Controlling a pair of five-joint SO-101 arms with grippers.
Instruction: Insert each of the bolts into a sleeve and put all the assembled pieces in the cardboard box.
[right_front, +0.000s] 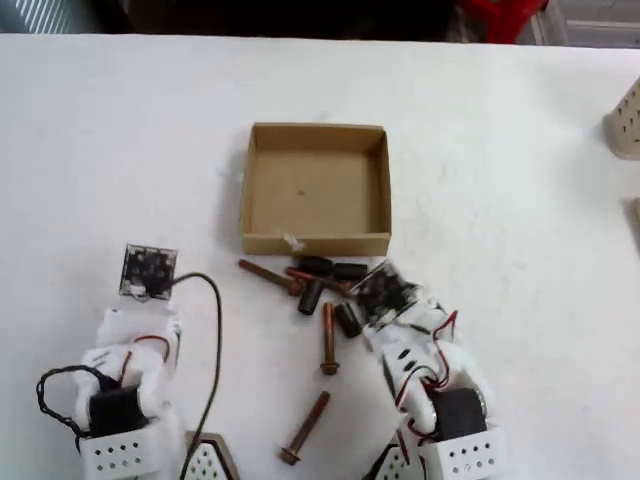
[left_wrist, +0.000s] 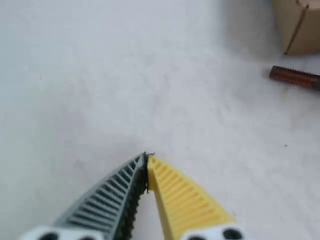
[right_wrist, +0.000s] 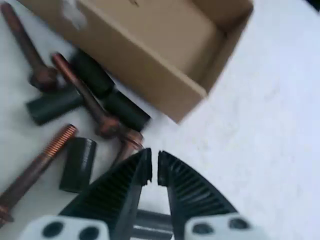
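Observation:
The open cardboard box stands mid-table with nothing in it. Just in front of it lies a cluster of several copper bolts and short black sleeves, all separate. One more bolt lies nearer the front edge. My right gripper is slightly open and empty, its black tips just short of a bolt head and beside a sleeve. The box's near wall lies beyond it. My left gripper is shut and rests low over bare table, with a bolt's threaded end far off.
My left arm sits at the front left with a black cable looping beside it. My right arm sits at the front right. A pale perforated object stands at the right edge. The white tabletop surrounds the box.

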